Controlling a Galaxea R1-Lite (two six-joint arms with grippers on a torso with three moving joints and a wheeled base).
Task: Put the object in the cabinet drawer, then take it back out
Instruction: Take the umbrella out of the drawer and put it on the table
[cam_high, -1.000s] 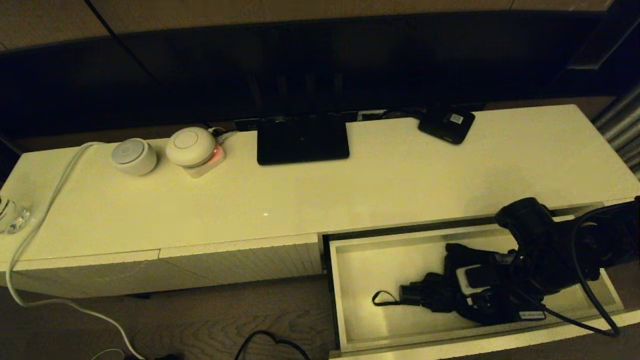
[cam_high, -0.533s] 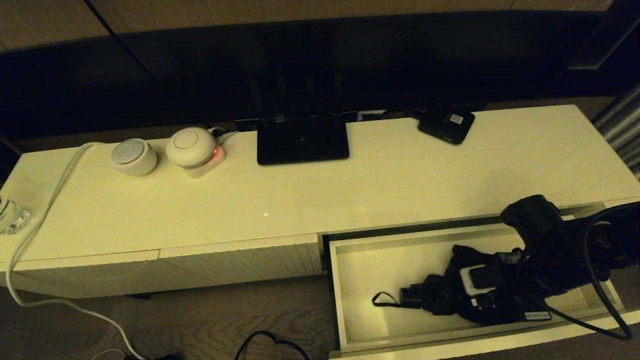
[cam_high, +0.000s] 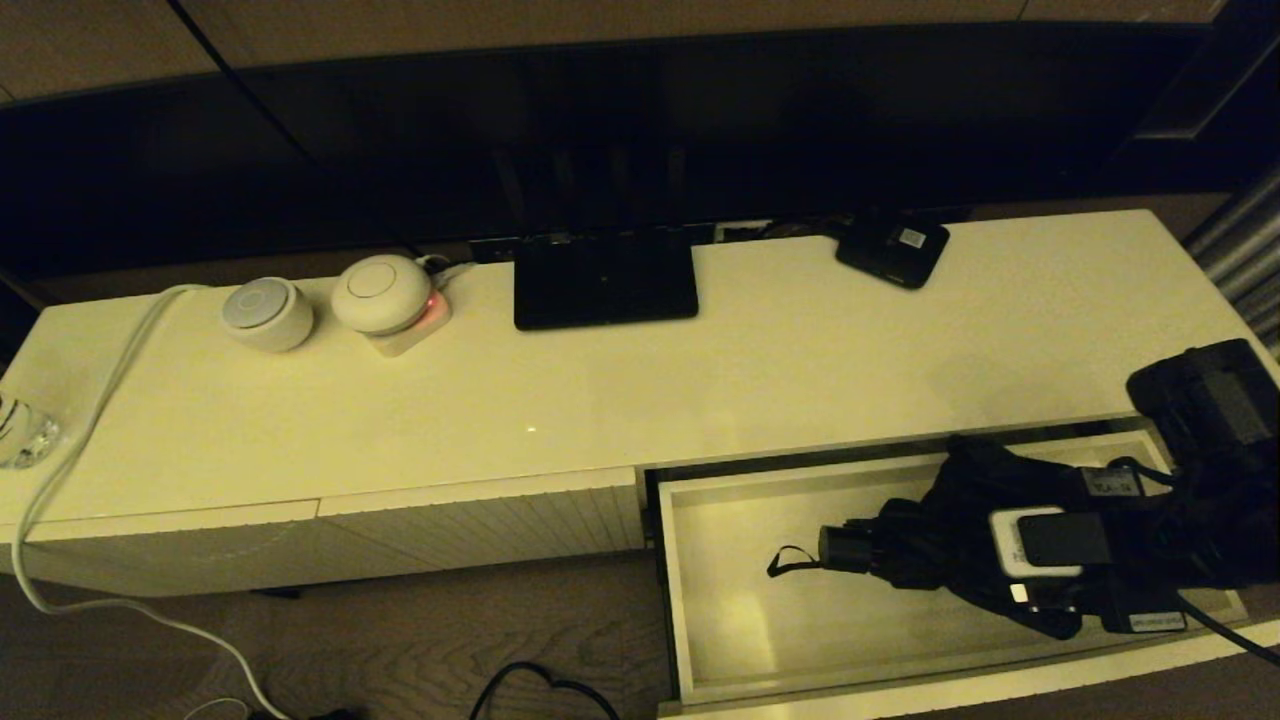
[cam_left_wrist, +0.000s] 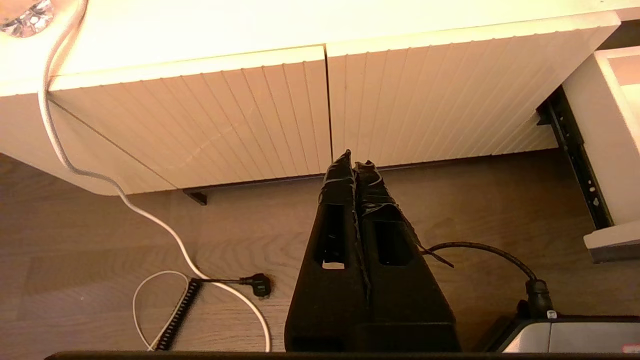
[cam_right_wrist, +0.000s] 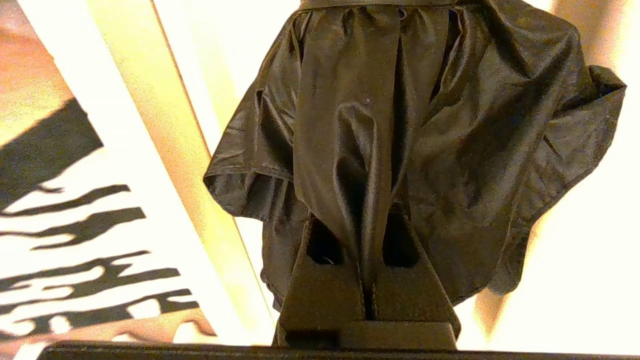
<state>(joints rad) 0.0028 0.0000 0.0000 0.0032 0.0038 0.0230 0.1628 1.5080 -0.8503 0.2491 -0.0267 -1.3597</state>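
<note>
1. While the drawer (cam_high: 700, 560) is standing open, we are clamping our right gripper (cam_high: 1040, 545) tight on the umbrella (cam_high: 940, 545).
2. Compared with a second ago, we are holding the umbrella higher, its handle clear of the drawer floor.
3. Our left gripper (cam_left_wrist: 356, 167) is hanging closed and empty beside the cabinet (cam_left_wrist: 200, 120).

1. The head view was dim and yellowish; the wall behind the cabinet top (cam_high: 700, 380) lay almost black
2. A small glare spot sat on that glossy top
3. The drawer (cam_high: 700, 640) floor glowed brightest on the handle side of the umbrella (cam_high: 950, 540), away from the right gripper (cam_right_wrist: 367, 220)
4. Both wrist views were warm and bright; beyond the right fingers (cam_right_wrist: 325, 280) pale surfaces washed out, grainy
</note>
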